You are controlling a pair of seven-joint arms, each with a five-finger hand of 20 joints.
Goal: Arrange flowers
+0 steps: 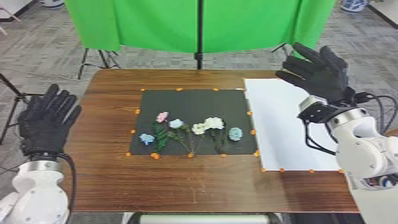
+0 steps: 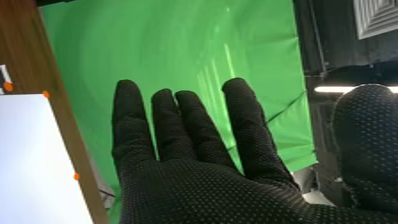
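Pinching one stem (image 1: 190,143) low and gently would have worked best. The left hand (image 1: 43,126), fingers apart, hung beside the left edge of the tabletop (image 1: 187,185); flowers (image 1: 213,123) lay toward the near edge of the black mat (image 1: 182,102); the right hand (image 1: 320,75) (empty, fingers spread) neared the far right corner, a green curtain (image 1: 151,25) beyond.

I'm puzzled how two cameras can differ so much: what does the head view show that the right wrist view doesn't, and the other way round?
The head view adds the flowers, the black mat under them and the left hand. The right wrist view adds a bright strip light and a square ridged panel. Both share the right hand, green cloth, brown table and white sheet.
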